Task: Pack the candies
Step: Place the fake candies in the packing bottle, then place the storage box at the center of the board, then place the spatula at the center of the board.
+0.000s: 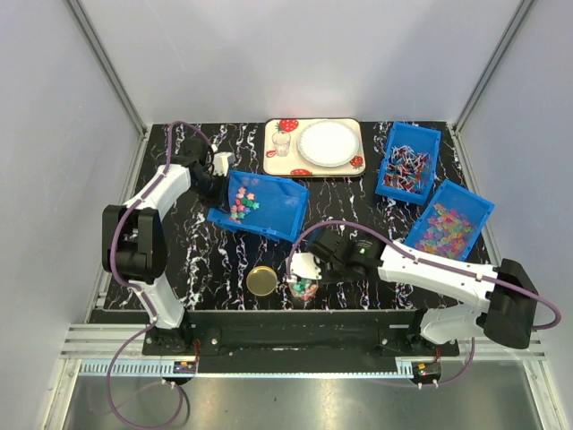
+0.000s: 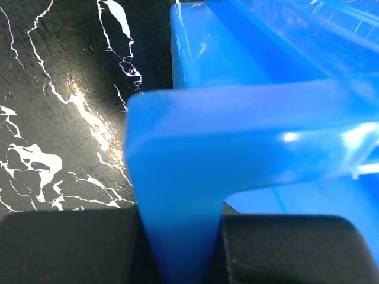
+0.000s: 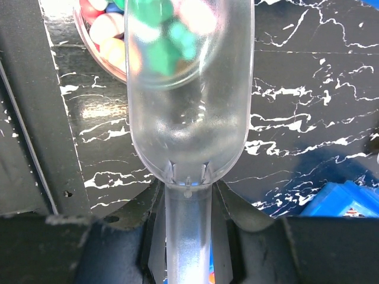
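The right fingers (image 3: 118, 248) clench the handle of a clear scoop (image 3: 188, 136) whose long axis runs straight ahead; the candies (image 3: 169, 41) lie under its far tip, in a jar (image 3: 95, 32) on the marbled worktop (image 3: 308, 118). Farther off, the left fingers (image 2: 278, 248) pinch the corner of a tilted blue bin (image 2: 249, 136).

A tray (image 1: 273, 167) is set at the black table (image 1: 358, 199)'s far edge, two blue bins (image 1: 385, 166) (image 1: 472, 195) toward its right edge, and a gold lid (image 1: 262, 280) near its front edge.
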You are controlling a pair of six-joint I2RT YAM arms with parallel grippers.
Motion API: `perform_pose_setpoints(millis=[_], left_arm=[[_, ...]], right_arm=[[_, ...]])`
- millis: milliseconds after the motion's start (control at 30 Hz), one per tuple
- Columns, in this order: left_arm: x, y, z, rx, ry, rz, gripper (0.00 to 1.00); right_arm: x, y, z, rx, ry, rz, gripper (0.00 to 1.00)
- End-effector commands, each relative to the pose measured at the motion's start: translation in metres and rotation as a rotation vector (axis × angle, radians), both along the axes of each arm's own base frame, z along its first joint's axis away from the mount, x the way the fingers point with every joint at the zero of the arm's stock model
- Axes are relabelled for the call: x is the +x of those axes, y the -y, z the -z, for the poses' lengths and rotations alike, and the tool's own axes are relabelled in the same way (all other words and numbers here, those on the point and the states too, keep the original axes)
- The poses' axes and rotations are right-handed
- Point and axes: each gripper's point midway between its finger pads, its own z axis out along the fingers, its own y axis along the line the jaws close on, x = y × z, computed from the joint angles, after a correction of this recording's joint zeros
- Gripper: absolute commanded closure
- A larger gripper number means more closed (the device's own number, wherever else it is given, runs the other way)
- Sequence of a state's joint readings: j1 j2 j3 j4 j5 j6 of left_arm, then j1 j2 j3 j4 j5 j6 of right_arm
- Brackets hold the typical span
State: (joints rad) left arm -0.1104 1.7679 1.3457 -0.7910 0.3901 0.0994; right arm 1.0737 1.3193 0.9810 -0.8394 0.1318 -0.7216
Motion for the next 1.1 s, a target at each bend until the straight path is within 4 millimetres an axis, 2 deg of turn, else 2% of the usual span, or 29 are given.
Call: perform_pose_setpoints(millis=[0, 100, 233, 433, 500, 533, 567, 633, 833, 900, 1000, 1067], left_arm=[[0.018, 0.009, -0.037, -0.051, 0.127, 0.014, 1.0], [0.018, 0.009, -0.036, -0.051, 0.126, 0.014, 1.0], [0.018, 0.009, -0.036, -0.052, 0.125, 0.011, 1.0], [0.02, 0.002, -0.033, -0.013, 0.124, -0.008, 1.0], [0.023, -0.002, -0.032, 0.009, 0.126, -0.027, 1.0], [0.025, -0.009, -0.028, 0.045, 0.118, -0.049, 1.0], [0.025, -0.011, -0.026, 0.056, 0.112, -0.056, 1.0], [0.027, -0.016, -0.022, 0.069, 0.094, -0.069, 1.0], [0.041, -0.034, -0.02, 0.105, 0.084, -0.117, 1.0], [0.045, -0.038, -0.02, 0.12, 0.087, -0.118, 1.0], [0.052, -0.049, -0.017, 0.165, 0.087, -0.128, 1.0], [0.057, -0.057, -0.013, 0.183, 0.08, -0.139, 1.0]], right_arm=[[0.003, -0.019, -0.049, 0.165, 0.065, -0.013, 1.0], [0.008, -0.025, -0.074, 0.237, 0.1, -0.01, 1.0], [0.033, -0.029, -0.087, 0.272, 0.196, 0.043, 1.0], [0.084, -0.04, -0.115, 0.379, 0.342, 0.152, 1.0], [0.109, -0.03, -0.118, 0.395, 0.371, 0.234, 1.0], [0.118, -0.03, -0.117, 0.412, 0.37, 0.267, 1.0], [0.131, -0.018, -0.116, 0.41, 0.376, 0.319, 1.0], [0.14, -0.011, -0.111, 0.416, 0.371, 0.352, 1.0], [0.153, 0.014, -0.091, 0.438, 0.341, 0.436, 1.0], [0.157, 0.027, -0.078, 0.429, 0.323, 0.473, 1.0], [0.162, 0.033, -0.055, 0.444, 0.271, 0.499, 1.0], [0.171, 0.043, -0.039, 0.444, 0.247, 0.544, 1.0]])
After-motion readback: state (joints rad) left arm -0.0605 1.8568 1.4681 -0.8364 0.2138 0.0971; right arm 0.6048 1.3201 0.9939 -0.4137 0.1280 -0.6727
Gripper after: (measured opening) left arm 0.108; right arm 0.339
